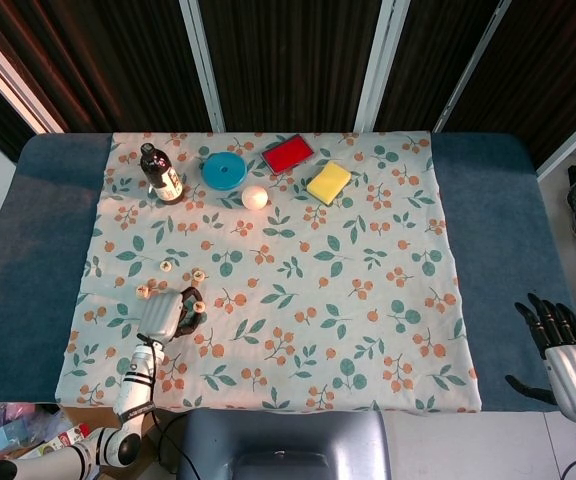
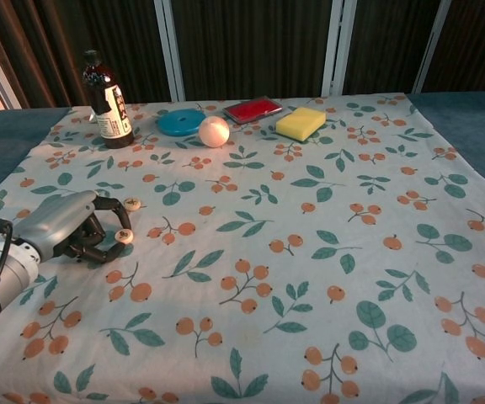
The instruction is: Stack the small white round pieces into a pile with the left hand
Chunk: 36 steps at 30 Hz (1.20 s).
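Open middle, crowded far edge

A dark glass bottle [image 2: 108, 99], flat blue round lid [image 2: 181, 122], white ball [image 2: 214, 131], red rectangular box [image 2: 253, 108] and yellow sponge [image 2: 301, 123] line the far edge of the floral tablecloth [image 2: 310, 252]; its middle, right side and near edge lie bare and passable

Left robot hand [image 2: 67, 225] low, fingers curled inward; right robot hand [image 1: 568, 360] idle, fingers spread
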### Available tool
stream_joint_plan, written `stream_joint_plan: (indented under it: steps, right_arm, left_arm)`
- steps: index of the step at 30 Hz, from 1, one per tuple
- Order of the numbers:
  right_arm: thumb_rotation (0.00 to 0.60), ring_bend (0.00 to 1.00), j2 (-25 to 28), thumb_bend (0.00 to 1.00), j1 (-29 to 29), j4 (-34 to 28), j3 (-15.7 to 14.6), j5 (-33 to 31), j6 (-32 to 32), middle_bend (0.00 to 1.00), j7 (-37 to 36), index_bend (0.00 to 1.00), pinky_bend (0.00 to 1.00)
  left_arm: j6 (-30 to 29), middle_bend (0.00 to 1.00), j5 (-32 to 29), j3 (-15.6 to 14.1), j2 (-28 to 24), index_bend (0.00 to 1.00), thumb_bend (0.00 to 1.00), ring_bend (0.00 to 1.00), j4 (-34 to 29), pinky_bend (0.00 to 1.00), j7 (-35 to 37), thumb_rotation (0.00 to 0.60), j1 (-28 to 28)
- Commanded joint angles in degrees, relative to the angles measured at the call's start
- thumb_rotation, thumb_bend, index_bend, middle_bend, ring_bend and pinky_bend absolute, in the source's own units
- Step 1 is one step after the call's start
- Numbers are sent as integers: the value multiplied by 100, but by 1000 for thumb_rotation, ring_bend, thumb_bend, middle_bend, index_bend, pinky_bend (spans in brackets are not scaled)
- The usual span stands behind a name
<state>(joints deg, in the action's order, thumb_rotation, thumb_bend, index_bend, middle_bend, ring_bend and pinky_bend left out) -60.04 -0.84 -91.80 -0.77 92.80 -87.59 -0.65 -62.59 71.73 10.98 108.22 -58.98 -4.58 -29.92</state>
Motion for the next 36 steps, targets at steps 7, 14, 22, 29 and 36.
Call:
stream_joint_plan:
  steps: [7, 14, 22, 29, 36]
  right_arm:
    - [600, 0, 0, 117, -3, -3, -1, -3, 10, 0, -2, 0, 0]
    - [600, 0, 2, 117, 1, -3, 1, -7, 3, 0, 0, 0, 0]
    - [600, 0, -19, 118, -21, -33, -4, 0, 47, 0, 65, 0, 0]
    - [600, 0, -19, 118, -19, -45, 0, -22, 54, 0, 81, 0, 0]
    - [600, 0, -10, 118, -13, -37, 6, -39, 46, 0, 58, 0, 0]
  left_arm:
    - [-209, 1000, 56, 144, -208, 499, 406, 1000, -229, 1000, 126, 600, 7]
    - [-207, 1000, -370, 626, -876, 499, 407, 1000, -562, 1000, 34, 600, 23]
    - [258, 1000, -843, 547, -1258, 495, 407, 1000, -680, 1000, -77, 600, 138]
    - [332, 1000, -878, 439, -1184, 493, 406, 1000, -544, 1000, -54, 600, 127]
    - [349, 1000, -888, 410, -1109, 488, 407, 1000, -397, 1000, -27, 600, 89]
